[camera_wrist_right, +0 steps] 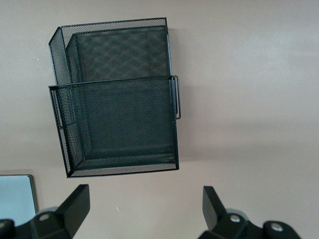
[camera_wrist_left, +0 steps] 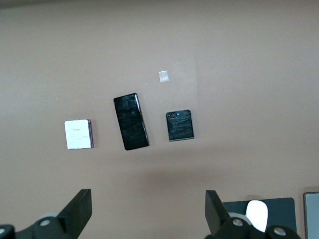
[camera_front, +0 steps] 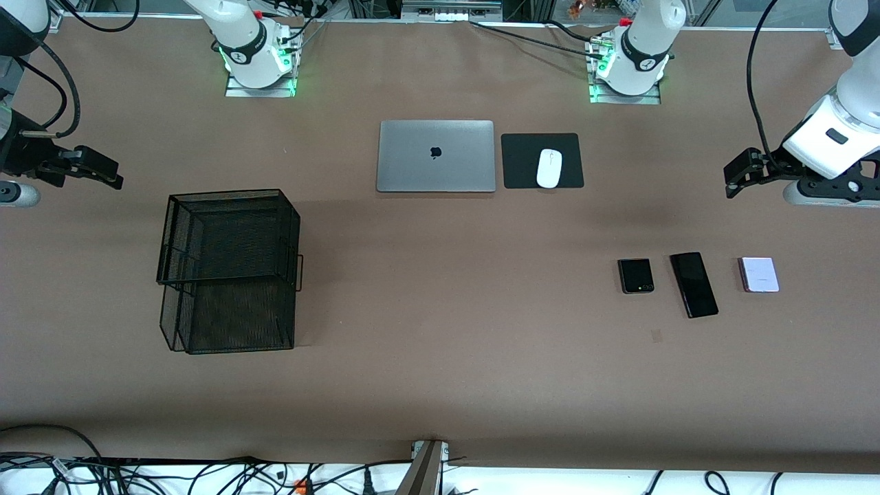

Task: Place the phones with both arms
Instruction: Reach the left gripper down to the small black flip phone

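Three phones lie in a row toward the left arm's end of the table: a black flip phone point(camera_front: 636, 276) with two lenses, a long black slab point(camera_front: 694, 284) and a pale lilac flip phone point(camera_front: 759, 274). All three also show in the left wrist view: the flip phone point(camera_wrist_left: 179, 125), the slab point(camera_wrist_left: 130, 121), the lilac phone point(camera_wrist_left: 79, 134). My left gripper point(camera_front: 734, 180) is open and empty, up in the air over bare table by the left arm's end. My right gripper point(camera_front: 110, 175) is open and empty, over bare table at the right arm's end. Both arms wait.
A black wire-mesh basket point(camera_front: 230, 269) stands toward the right arm's end; it fills the right wrist view point(camera_wrist_right: 117, 97). A closed silver laptop point(camera_front: 436, 156) and a white mouse point(camera_front: 548, 168) on a black pad point(camera_front: 522, 161) lie near the bases. A small tape mark point(camera_front: 656, 335) lies nearer the camera than the phones.
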